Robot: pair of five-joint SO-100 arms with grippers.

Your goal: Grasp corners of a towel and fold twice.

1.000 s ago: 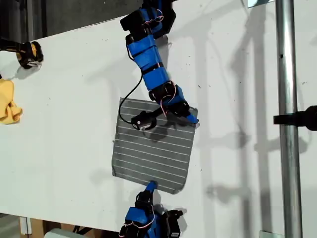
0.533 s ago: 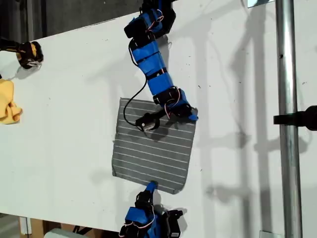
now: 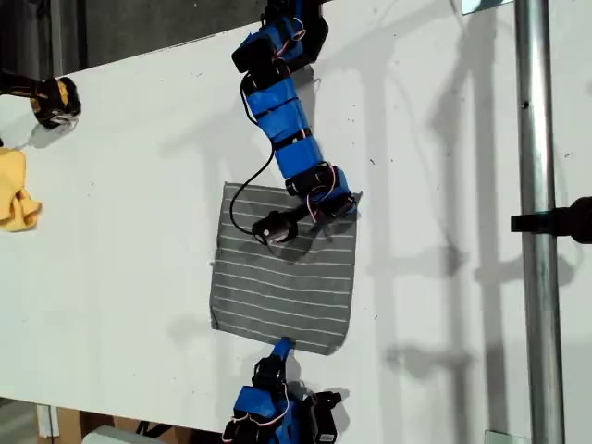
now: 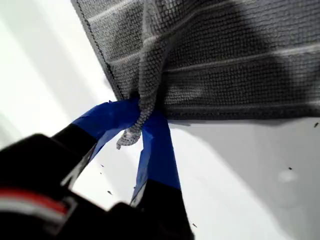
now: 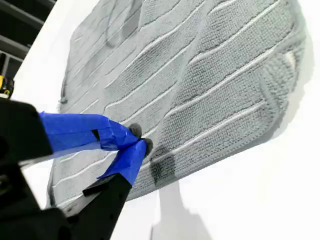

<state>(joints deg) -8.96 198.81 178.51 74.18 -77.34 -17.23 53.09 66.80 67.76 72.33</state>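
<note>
The grey towel (image 3: 282, 277) with thin white stripes lies flat on the white table (image 3: 120, 240). My first gripper (image 3: 347, 208) reaches in from the top of the exterior view and is shut on the towel's corner at the upper right of that view. Up close, the pinched corner (image 4: 142, 107) stands bunched between the blue fingers (image 4: 157, 145) of my first gripper (image 4: 136, 127). My second gripper (image 3: 281, 349) comes from the bottom of the exterior view. Its tips (image 5: 140, 144) are closed together over the towel (image 5: 210, 80) beside its near edge; no cloth shows between them.
A yellow cloth (image 3: 17, 190) lies at the exterior view's left edge, with a black and yellow object (image 3: 51, 100) above it. A metal pole (image 3: 536, 222) with a black clamp (image 3: 560, 222) runs down the exterior view's right side. The table's front edge is near the second arm.
My first gripper has drawn the held corner a little toward the exterior view's left and up, pulling the towel's right edge inward. The second arm has not moved.
</note>
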